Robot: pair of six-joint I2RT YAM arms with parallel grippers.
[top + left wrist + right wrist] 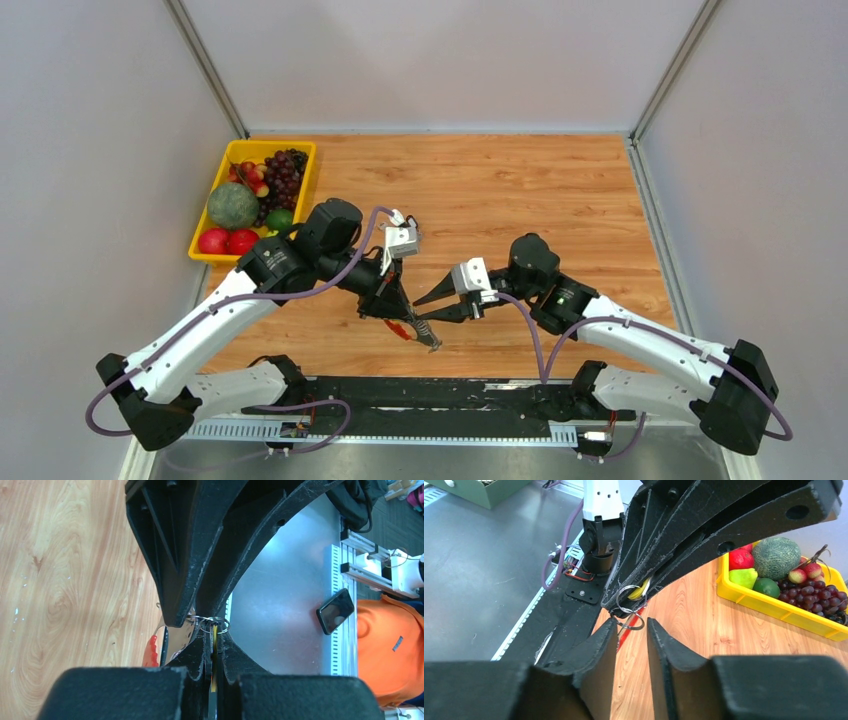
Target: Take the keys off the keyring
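My left gripper (392, 312) is shut on thin yellow and black tags (215, 645) joined to small silver wire rings (214, 624), held well above the table near its front edge. The red keyring (400, 329) hangs below these rings, and it shows as a red edge in the left wrist view (151, 650) and the right wrist view (626, 632). Grey keys (428, 341) hang at its lower end. My right gripper (420, 310) is open, its fingertips on either side of the wire rings (629, 616), the left fingertip (610, 630) touching one ring.
A yellow tray (303, 150) of fruit stands at the back left, also in the right wrist view (774, 607). The black base rail (450, 395) runs along the near edge. A phone (334, 611) lies on the metal bench beyond it.
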